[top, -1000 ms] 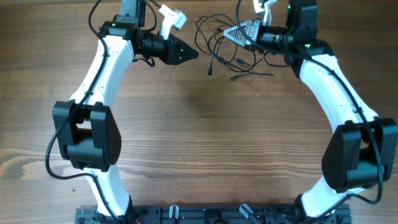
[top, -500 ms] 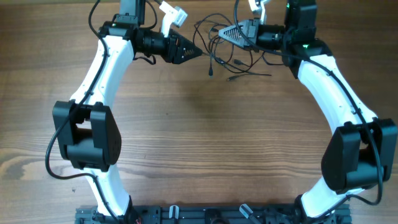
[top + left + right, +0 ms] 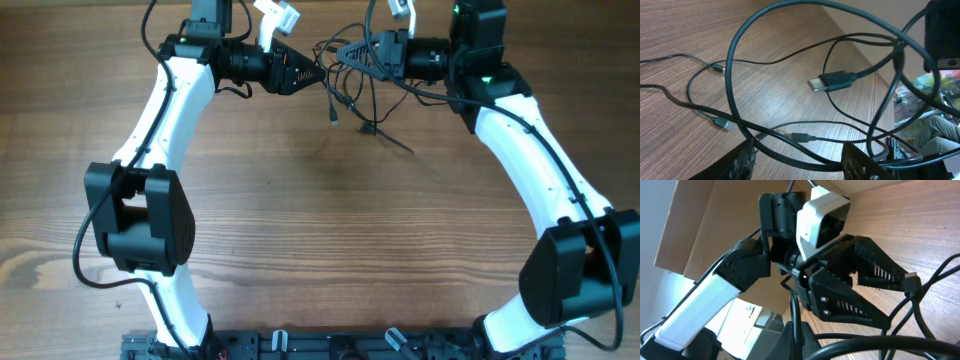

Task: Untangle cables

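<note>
Cables [image 3: 832, 81] are tangled at 12 o'clock on the desk [image 3: 320, 220], partly lifted. Your right claw [image 3: 345, 48] is clenched on the bundle. Your left claw [image 3: 315, 70], at the bundle's 9 o'clock, is released, with loops just beyond its jaws. No strand is freed yet, so nearly all the work remains.

Left gripper's [image 3: 897, 299] jaws stand apart — cables [image 3: 860, 341] just beside.

Black cables [image 3: 729, 75], one plug [image 3: 832, 81] tip seemingly silver; brown wood-grain counter [image 3: 320, 220]; white arms [image 3: 165, 110] with black joints.
</note>
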Robot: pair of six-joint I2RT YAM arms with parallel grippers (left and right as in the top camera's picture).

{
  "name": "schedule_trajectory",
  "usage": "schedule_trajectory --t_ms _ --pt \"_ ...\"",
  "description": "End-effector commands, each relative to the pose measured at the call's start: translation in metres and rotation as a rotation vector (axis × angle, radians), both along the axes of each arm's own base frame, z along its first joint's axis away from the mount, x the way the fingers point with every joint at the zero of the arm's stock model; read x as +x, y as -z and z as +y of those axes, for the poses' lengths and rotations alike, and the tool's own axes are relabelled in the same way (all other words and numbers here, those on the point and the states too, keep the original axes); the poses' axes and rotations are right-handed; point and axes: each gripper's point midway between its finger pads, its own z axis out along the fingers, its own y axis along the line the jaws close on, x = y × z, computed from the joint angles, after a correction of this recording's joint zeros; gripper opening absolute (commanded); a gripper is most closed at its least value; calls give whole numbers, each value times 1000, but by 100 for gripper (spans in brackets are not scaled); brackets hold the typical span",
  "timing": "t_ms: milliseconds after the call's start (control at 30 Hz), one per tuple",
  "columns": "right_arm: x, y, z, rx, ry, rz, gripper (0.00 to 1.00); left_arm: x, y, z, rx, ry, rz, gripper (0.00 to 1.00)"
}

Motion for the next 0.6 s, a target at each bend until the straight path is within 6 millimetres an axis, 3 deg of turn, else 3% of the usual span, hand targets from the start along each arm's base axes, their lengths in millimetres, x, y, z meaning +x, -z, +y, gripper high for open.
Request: schedule_trajectory --t_ms 0,433,567 --pt "-11 -32 0 29 -27 -74 5 -3 4 -3 -18 2 45 59" --pt "-11 -37 0 40 -32 -90 5 -31 -2 -47 -58 124 57 67" --pt "-11 -37 0 40 -33 -94 5 -36 -7 -52 -84 150 63 68"
